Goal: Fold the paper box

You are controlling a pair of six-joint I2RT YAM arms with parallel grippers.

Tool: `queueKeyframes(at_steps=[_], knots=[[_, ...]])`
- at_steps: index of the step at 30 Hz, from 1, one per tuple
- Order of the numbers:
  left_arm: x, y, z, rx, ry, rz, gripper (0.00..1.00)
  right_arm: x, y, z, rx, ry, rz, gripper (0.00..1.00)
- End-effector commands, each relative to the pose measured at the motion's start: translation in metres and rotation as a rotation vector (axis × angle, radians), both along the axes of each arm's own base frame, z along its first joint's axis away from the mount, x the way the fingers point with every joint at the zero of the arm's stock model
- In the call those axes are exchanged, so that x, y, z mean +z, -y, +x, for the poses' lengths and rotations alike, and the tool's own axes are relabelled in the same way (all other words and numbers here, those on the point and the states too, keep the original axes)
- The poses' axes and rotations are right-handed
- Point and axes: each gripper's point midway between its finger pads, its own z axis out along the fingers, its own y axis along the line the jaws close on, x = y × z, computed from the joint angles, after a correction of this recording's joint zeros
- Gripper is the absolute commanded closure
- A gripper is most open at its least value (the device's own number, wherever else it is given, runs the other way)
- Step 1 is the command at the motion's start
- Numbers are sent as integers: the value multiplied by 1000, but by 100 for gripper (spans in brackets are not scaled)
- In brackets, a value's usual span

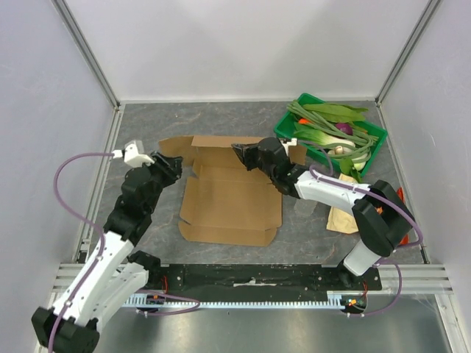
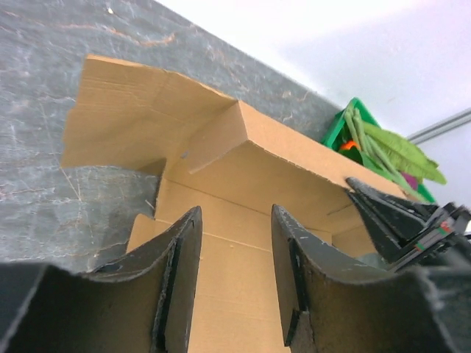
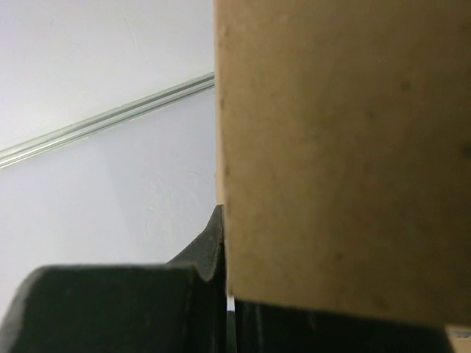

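Paper box [image 3: 338, 147] flap, clamped in right jaws, hides one; left jaws apart

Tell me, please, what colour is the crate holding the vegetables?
The crate is bright green, clearest in the top view.

Bright, even light with soft shadows; the right wrist view is blurred by close cardboard [image 3: 346, 154].

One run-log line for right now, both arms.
left gripper open over paper box | right gripper pinching raised rear panel | fold unfinished
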Motion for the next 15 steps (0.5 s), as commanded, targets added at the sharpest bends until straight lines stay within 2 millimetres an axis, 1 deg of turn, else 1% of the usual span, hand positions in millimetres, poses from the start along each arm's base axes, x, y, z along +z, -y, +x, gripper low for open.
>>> queueKeyframes(at_steps=[1,2,3,4,5,6,7,8,10,11,15], knots=[[-8,-22,-3,103,-22,-24,55,-10,8,-6,-2,53,-34,100],[-12,-20,-1,89,-41,-27,58,-12,8,-7,0,57,-37,100],[-11,-22,3,101,-47,-40,60,-15,8,-7,3,59,-53,100],[-15,-24,6,108,-65,-42,62,-18,10,-8,4,53,-71,100],[-23,-20,13,90,-92,-46,64,-19,10,-8,6,53,-81,100],[-25,-25,21,97,-103,-60,67,-19,11,-8,6,56,-87,100],[-27,-22,26,70,-106,-76,72,-20,10,-9,14,64,-107,100],[-29,-9,36,0,-101,-102,74,-20,10,-9,15,69,-116,100],[-35,-7,46,0,-118,-122,75,-24,8,-9,23,79,-141,100],[-44,-6,54,4,-150,-117,76,-27,7,-9,26,76,-148,100],[-49,0,71,-18,-160,-100,77,-28,2,-9,39,84,-150,100]])
